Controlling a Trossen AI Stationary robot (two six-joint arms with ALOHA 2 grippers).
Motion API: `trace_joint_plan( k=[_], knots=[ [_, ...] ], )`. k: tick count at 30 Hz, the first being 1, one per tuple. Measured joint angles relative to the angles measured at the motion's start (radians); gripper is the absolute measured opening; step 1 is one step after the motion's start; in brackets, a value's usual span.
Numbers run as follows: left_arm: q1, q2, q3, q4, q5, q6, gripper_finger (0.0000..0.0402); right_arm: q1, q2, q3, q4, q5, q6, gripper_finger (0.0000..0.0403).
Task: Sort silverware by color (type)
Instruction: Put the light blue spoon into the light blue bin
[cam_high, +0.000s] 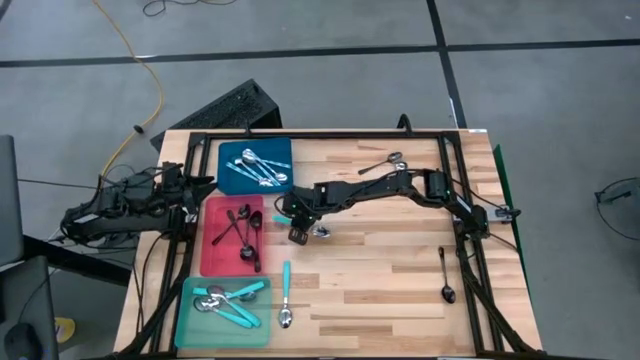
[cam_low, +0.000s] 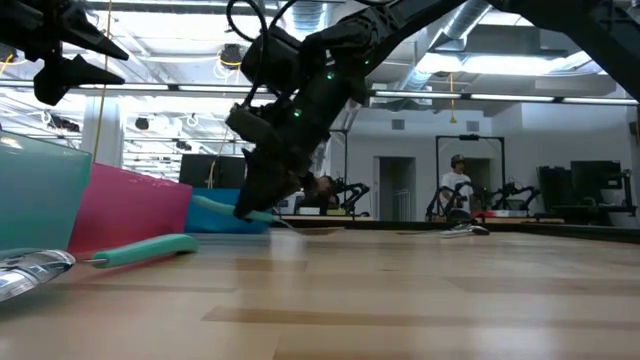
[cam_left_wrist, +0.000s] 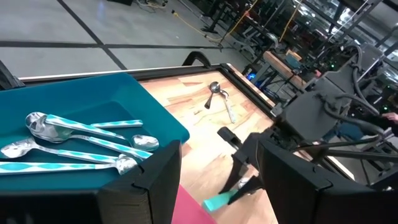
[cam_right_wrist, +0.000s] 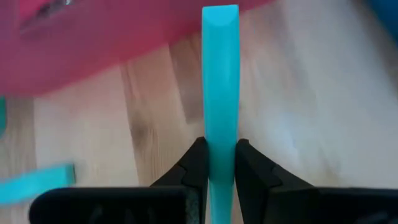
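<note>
Pinching a turquoise-handled spoon (cam_right_wrist: 220, 93) between closed fingers, the right gripper (cam_high: 297, 222) hangs mid-frame in the high view beside the red tray (cam_high: 216, 255), handle aimed toward it (left gripper (cam_high: 205, 182), apart, idles upper left).

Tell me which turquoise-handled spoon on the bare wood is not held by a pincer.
The turquoise-handled silver spoon lying free beside the teal flat tray. The other turquoise-handled spoon is clamped in the right pincer near the red flat tray.
</note>
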Motion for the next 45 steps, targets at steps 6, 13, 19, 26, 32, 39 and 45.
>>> trace_joint_plan(
  k=[6,13,19,26,32,39,45],
  knots=[
    [0.000,0.000,0.000,0.000,0.013,0.000,0.0195,0.002,-0.002,0.002,0.038,0.057,0.088,0.0076],
    [0.000,0.000,0.000,0.000,0.013,0.002,0.0195,0.012,-0.002,0.002,0.112,0.091,0.168,0.0076],
    [0.000,0.000,0.000,0.000,0.013,0.015,0.0195,0.010,-0.017,0.002,0.173,0.114,0.210,0.0076],
    [0.000,0.000,0.000,0.000,0.013,0.021,0.0195,0.008,-0.069,0.005,0.181,0.182,0.200,0.0076],
    [0.000,0.000,0.000,0.000,0.013,0.025,0.0195,-0.007,-0.112,0.004,0.234,0.192,0.169,0.0076],
    [0.000,0.000,0.000,0.000,0.013,0.025,0.0195,0.020,-0.118,0.004,0.399,0.190,0.161,0.0076],
    [0.000,0.000,0.000,0.000,0.014,0.025,0.0195,0.056,-0.118,0.004,0.468,0.190,0.161,0.0076]
  ],
)
